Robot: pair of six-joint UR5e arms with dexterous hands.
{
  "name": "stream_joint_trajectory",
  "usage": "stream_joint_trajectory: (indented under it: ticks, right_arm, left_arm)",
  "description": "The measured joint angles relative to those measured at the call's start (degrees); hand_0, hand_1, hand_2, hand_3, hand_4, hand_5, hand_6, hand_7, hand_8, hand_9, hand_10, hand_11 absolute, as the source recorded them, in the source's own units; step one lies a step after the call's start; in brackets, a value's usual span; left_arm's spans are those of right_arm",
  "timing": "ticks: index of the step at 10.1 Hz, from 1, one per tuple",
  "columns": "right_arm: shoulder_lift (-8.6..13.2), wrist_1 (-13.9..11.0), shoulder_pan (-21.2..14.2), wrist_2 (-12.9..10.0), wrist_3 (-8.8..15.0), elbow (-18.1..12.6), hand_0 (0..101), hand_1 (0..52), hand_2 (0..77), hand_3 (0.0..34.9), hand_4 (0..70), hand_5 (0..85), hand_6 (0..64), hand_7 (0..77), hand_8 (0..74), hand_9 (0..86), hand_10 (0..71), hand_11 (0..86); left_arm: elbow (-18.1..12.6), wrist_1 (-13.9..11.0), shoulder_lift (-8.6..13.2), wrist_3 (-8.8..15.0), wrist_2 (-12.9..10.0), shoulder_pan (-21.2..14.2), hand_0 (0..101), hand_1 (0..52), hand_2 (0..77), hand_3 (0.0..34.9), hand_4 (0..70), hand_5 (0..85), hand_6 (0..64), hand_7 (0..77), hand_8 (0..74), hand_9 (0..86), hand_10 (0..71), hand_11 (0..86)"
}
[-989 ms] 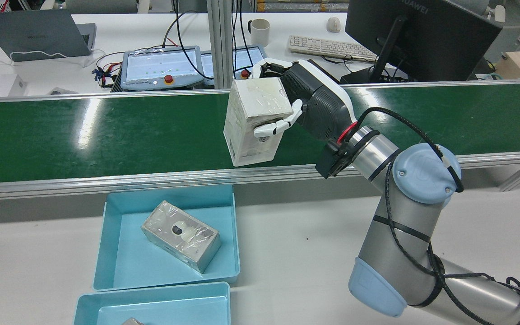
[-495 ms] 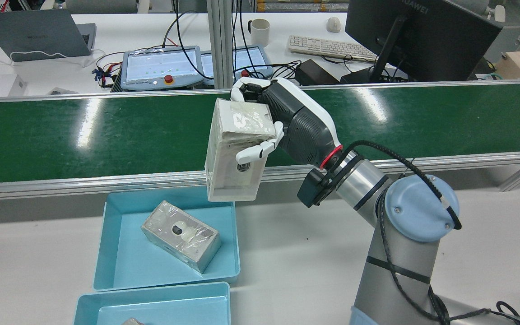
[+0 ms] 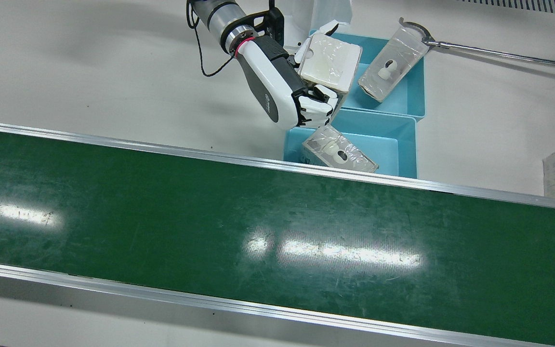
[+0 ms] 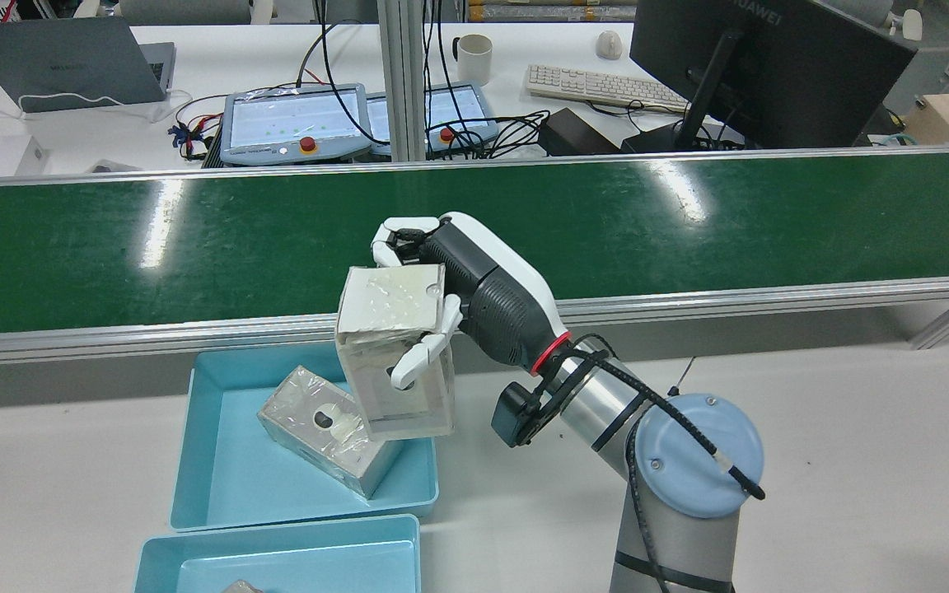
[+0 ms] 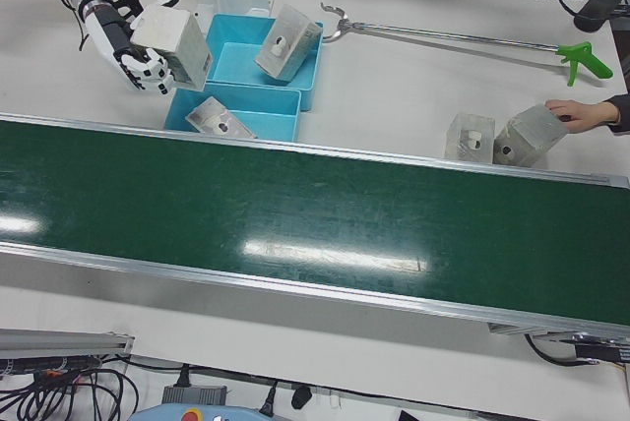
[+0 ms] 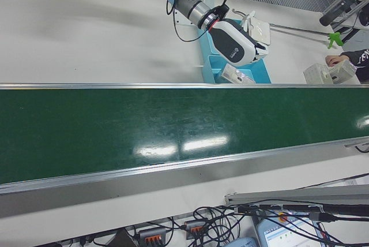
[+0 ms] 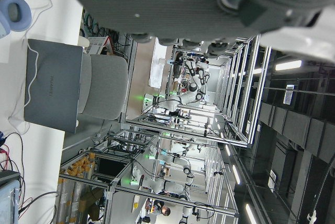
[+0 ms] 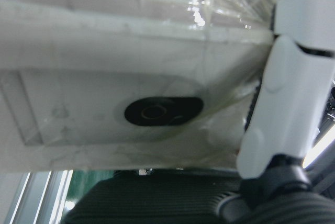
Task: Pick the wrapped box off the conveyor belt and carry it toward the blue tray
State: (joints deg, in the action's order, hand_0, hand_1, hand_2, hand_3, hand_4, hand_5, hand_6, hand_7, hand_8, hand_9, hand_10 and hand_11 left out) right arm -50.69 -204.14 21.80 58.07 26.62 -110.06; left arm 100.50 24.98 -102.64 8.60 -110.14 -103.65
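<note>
1. In the rear view the right hand [image 4: 474, 288] was closed around the wrapped box [image 4: 396, 362], fingers over its top far edge and a thumb across its front face; the box hung upright, clear of the conveyor belt [image 4: 194, 239], over the right-hand far corner of the blue tray [image 4: 227, 486].
2. That tray already held a second wrapped box [image 4: 328, 428] lying at a slant, and the carried box overlapped it in the rear view; whether they touched could not be told.
3. The front view showed what the rear view cut off: a farther blue tray [image 3: 410, 91] touching the first, with another wrapped box [image 3: 392, 67] in it, and the claw of a long reacher tool [image 3: 494, 52] beside its top.
4. The left-front and right-front views showed a person's hand [image 5: 579, 114] on one of two more wrapped boxes [image 5: 471, 138] standing on the bench [image 5: 394, 96] beside the belt.
5. The right hand view was filled by the box's film-wrapped face with a dark oval hole [image 8: 163, 111], and a white finger [image 8: 285, 103] pressed along its edge.
6. The left hand appeared in no view; its own camera looked out at a laptop [image 7: 52, 85] lettered "HUAWEI".
7. The same word showed on the rear-view monitor [image 4: 763, 66].
</note>
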Motion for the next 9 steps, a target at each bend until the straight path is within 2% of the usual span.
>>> stream_joint_trajectory:
  ticks: [1, 2, 3, 4, 5, 6, 7, 8, 9]
  right_arm:
    - [0.16, 0.29, -0.48, 0.05, 0.05, 0.41, 50, 0.5, 13.6, 2.3, 31.1, 82.9, 54.5, 77.4, 47.5, 81.3, 47.5, 86.2]
    - [0.26, 0.46, -0.85, 0.08, 0.08, 0.69, 50, 7.1, 16.4, 10.2, 13.6, 33.8, 39.8, 77.4, 30.0, 36.0, 29.5, 81.8]
    - [0.34, 0.57, -1.14, 0.21, 0.09, 1.03, 50, 7.1, 16.4, 10.2, 13.6, 33.8, 39.8, 77.4, 30.0, 36.0, 29.5, 81.8]
    - [0.67, 0.60, -1.47, 0.62, 0.09, 1.40, 47, 14.7, 19.1, 17.0, 12.5, 28.4, 22.9, 77.4, 7.6, 15.3, 5.4, 24.0]
    - [1.14, 0.60, -1.76, 1.10, 0.10, 1.75, 47, 15.3, 19.1, 20.6, 12.5, 28.4, 13.6, 77.4, 0.0, 4.4, 0.0, 9.8]
    - [1.62, 0.60, -1.94, 1.40, 0.10, 2.01, 47, 16.9, 17.5, 23.3, 13.1, 28.4, 3.8, 51.3, 0.0, 2.2, 0.0, 1.6]
    - [2.21, 0.59, -2.04, 1.59, 0.10, 2.17, 47, 16.9, 17.5, 23.3, 13.1, 28.4, 3.8, 51.3, 0.0, 2.2, 0.0, 1.6]
    - [2.86, 0.56, -2.08, 1.72, 0.10, 2.24, 47, 13.6, 18.5, 30.7, 13.1, 28.9, 6.0, 0.0, 0.0, 4.4, 0.0, 1.1]
    - [3.31, 0.50, -2.09, 1.80, 0.10, 2.14, 47, 13.6, 18.5, 30.7, 13.1, 28.9, 5.5, 9.3, 0.0, 4.4, 0.0, 1.1]
  left_arm:
    - [0.00, 0.00, 0.00, 0.00, 0.00, 0.00, 0, 0.0, 0.5, 0.0, 0.0, 1.1, 0.0, 0.0, 0.0, 0.0, 0.5, 0.0]
    - [0.00, 0.00, 0.00, 0.00, 0.00, 0.00, 0, 0.0, 0.5, 0.0, 0.0, 1.1, 0.0, 0.0, 0.0, 0.0, 0.5, 0.0]
    - [0.00, 0.00, 0.00, 0.00, 0.00, 0.00, 0, 0.0, 0.5, 0.0, 0.0, 1.1, 0.0, 0.0, 0.0, 0.0, 0.5, 0.0]
    - [0.00, 0.00, 0.00, 0.00, 0.00, 0.00, 0, 0.0, 0.5, 0.0, 0.0, 1.1, 0.0, 0.0, 0.0, 0.0, 0.0, 0.0]
    - [0.00, 0.00, 0.00, 0.00, 0.00, 0.00, 0, 0.0, 0.5, 0.0, 0.0, 1.1, 0.0, 0.0, 0.0, 0.0, 0.5, 0.0]
    - [0.00, 0.00, 0.00, 0.00, 0.00, 0.00, 0, 0.0, 0.5, 0.0, 0.0, 1.1, 0.0, 0.0, 0.0, 0.0, 0.5, 0.0]
    - [0.00, 0.00, 0.00, 0.00, 0.00, 0.00, 0, 0.0, 0.5, 0.0, 0.0, 1.1, 0.0, 0.0, 0.0, 0.0, 0.5, 0.0]
    - [0.00, 0.00, 0.00, 0.00, 0.00, 0.00, 0, 0.0, 1.1, 0.0, 0.0, 1.1, 0.0, 0.0, 0.0, 0.0, 0.5, 0.0]
    - [0.00, 0.00, 0.00, 0.00, 0.00, 0.00, 0, 0.0, 1.1, 0.0, 0.0, 1.1, 0.0, 0.0, 0.0, 0.0, 0.5, 0.0]
